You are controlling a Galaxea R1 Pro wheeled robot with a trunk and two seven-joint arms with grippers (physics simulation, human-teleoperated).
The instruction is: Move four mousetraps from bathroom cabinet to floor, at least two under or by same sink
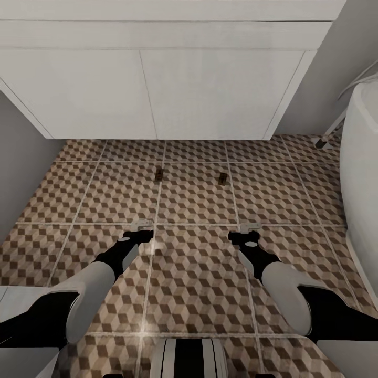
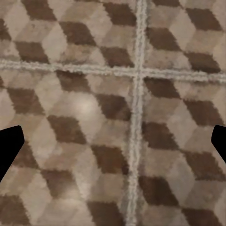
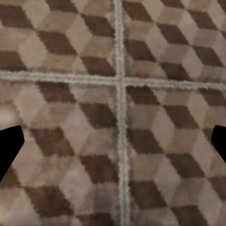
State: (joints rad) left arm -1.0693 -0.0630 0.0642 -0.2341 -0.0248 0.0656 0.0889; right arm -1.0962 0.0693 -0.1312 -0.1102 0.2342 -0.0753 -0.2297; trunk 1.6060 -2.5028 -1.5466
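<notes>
Two mousetraps lie on the cube-patterned bathroom floor just in front of the sink's white vanity: one small brown board to the left and another to the right. My left gripper hangs low over the tiles, short of the left trap. Short of the right trap hangs my right gripper. Both stand open with bare tile between the fingers. The cabinet is in view.
The white bathtub bulges in along the right side, with a thin metal leg or pipe beside it. A grey wall closes the left. The vanity front blocks the way ahead.
</notes>
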